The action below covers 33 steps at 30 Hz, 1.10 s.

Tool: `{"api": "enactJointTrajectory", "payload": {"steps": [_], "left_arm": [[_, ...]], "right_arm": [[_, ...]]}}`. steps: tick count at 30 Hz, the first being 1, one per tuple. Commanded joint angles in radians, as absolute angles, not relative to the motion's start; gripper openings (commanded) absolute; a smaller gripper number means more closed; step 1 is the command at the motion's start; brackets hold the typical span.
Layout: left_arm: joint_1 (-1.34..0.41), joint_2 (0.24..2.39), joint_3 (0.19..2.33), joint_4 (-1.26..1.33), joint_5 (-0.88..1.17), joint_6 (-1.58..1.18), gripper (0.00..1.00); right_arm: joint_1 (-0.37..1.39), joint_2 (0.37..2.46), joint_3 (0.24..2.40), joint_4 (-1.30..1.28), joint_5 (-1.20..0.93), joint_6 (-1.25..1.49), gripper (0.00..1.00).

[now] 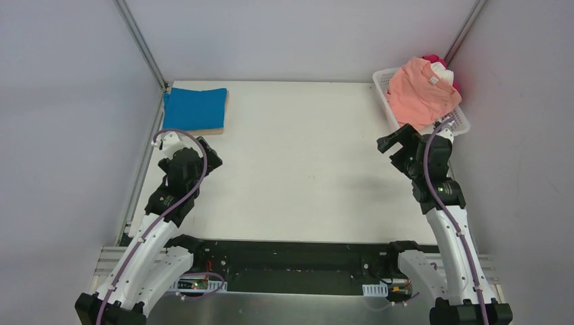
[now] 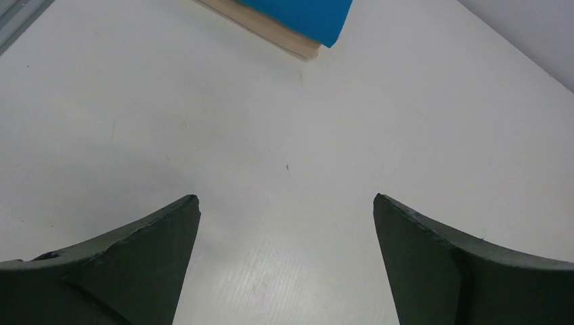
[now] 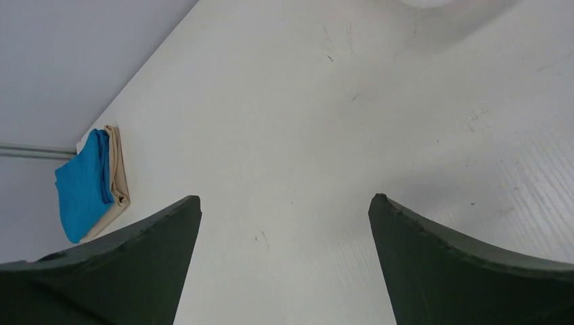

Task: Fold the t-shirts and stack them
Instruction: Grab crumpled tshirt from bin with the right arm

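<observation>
A folded bright blue t-shirt (image 1: pixel 195 108) lies on a folded tan t-shirt at the table's far left corner. It also shows in the left wrist view (image 2: pixel 304 17) and the right wrist view (image 3: pixel 82 186). A crumpled salmon-pink t-shirt (image 1: pixel 421 91) is heaped in the white basket (image 1: pixel 381 84) at the far right. Bits of a white shirt (image 1: pixel 441 73) and a magenta shirt (image 1: pixel 433 59) show behind it. My left gripper (image 1: pixel 208 159) (image 2: pixel 286 200) is open and empty, just in front of the blue shirt. My right gripper (image 1: pixel 389 143) (image 3: pixel 284 200) is open and empty, just in front of the basket.
The white table top (image 1: pixel 304 156) stretches between the two arms. Grey walls with metal corner posts (image 1: pixel 142 44) close in the left, back and right. A metal rail (image 1: pixel 139 183) runs along the table's left edge.
</observation>
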<state>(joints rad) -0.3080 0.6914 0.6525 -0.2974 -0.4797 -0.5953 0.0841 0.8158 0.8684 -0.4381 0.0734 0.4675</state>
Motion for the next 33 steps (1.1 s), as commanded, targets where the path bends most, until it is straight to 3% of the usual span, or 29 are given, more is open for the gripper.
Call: {"api": "enactJointTrajectory", "payload": {"steps": [1,9,25,33], "left_arm": [[-0.311,0.688,0.671,-0.298,-0.455,-0.605,1.0],[-0.312,0.746,0.689,-0.256,-0.471,-0.58,1.0],[-0.312,0.805,0.665,-0.152,-0.499,-0.547,1.0],[-0.311,0.815,0.663,-0.152,-0.513,-0.544,1.0]], "right_arm": [[0.084,0.792,0.836,-0.32,0.014,0.364,0.99],[0.082,1.074,1.152,-0.457,0.189,0.28,0.99],[-0.041,1.923,1.865,-0.431,0.366,0.25,0.99],[-0.051,2.204,2.094,-0.34,0.349,0.166,0.88]]}}
